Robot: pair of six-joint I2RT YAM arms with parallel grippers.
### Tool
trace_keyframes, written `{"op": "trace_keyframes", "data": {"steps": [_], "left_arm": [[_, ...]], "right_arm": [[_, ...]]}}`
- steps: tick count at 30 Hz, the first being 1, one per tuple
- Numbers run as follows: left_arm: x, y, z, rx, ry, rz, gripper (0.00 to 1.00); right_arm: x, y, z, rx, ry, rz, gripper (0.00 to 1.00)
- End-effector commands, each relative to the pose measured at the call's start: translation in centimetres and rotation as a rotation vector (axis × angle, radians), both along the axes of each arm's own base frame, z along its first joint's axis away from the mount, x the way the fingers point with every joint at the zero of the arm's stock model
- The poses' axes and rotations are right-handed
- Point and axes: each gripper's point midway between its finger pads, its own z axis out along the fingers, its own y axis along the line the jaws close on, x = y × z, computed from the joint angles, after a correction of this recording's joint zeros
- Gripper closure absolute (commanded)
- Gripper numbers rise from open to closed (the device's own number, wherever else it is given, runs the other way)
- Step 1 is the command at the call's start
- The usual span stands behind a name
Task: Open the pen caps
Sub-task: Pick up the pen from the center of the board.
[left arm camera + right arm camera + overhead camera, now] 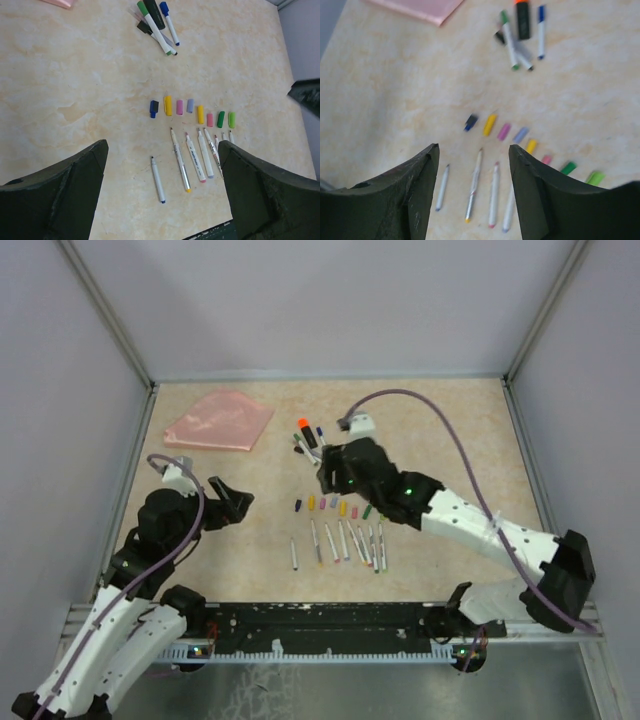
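Eight small coloured plastic pen caps [190,105] lie rowed mid-scene on the beige surface [75,75]; capped markers [156,30] wait farther off. Open and empty, the left end effector [163,145] and right end effector [472,150] should grip barrel and cap, pulling straight.

The tabletop [440,430] lies free from 1 round to 3 o'clock, and again at 9 to 10, between the pink pouch [220,420] at 11 and the left gripper [235,502] at 8. The middle is crowded. The pen caps [335,507] sit in a row, with the uncapped pens [340,542] just beyond them toward 6 and only a thin gap between. The right gripper [325,478] hangs over the strip between the caps and the heap of capped pens [308,438] at 12. The right arm [470,520] bars the way in from 4.
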Motion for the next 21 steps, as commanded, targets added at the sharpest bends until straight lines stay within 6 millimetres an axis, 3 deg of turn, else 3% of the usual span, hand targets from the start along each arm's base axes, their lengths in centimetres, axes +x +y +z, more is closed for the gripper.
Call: {"op": "trace_keyframes", "data": {"steps": [1,3,5,14,21], "left_arm": [[1.4,-1.3,0.8,-0.1,-0.006,0.009,0.05],[2.1,-1.8,0.4,-0.113,0.001,0.011,0.05],[2.7,-2.3,-0.3,-0.115,0.021,0.006,0.04],[4.1,-4.0,-6.0,-0.022,0.254,-0.032,0.05],[4.7,-3.8,-6.1,0.005,0.25,-0.015,0.05]], "right_arm": [[5.9,-2.4,3.1,0.154,-0.168,0.061,0.4],[7.7,-3.2,2.9,0.144,-0.235,0.064,0.38],[8.9,-3.7,2.0,0.085,-0.261,0.081,0.28],[14.1,-2.7,-2.1,0.192,0.041,0.174,0.28],[17.8,-1.8,-7.6,0.114,0.178,0.16,0.3]]}}
